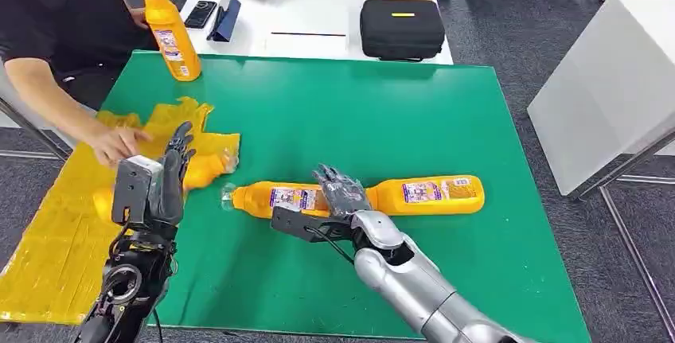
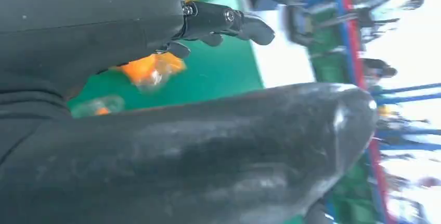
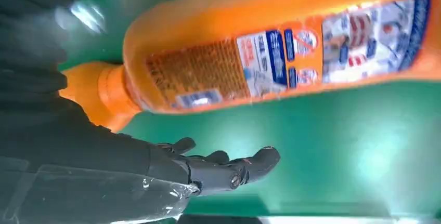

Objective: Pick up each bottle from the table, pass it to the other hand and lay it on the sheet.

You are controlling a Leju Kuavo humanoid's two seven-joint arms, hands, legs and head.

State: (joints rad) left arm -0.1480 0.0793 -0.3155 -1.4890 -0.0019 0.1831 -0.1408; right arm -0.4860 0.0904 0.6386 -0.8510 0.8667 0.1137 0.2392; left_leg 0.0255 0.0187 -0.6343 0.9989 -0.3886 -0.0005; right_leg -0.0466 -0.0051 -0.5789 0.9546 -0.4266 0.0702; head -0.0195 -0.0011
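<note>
On the green counter, two orange bottles lie end to end, the near bottle just under the right hand, whose fingers are spread and holding nothing, while the left hand, likewise open-fingered, hovers over the yellow sheet beside a person's hand.

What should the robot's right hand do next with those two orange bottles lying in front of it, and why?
Probably lower the right hand and close it on the bottle lying to its left. Its fingers are spread and hold nothing, and in the right wrist view the bottle lies just past the open hand on the green table.
</note>
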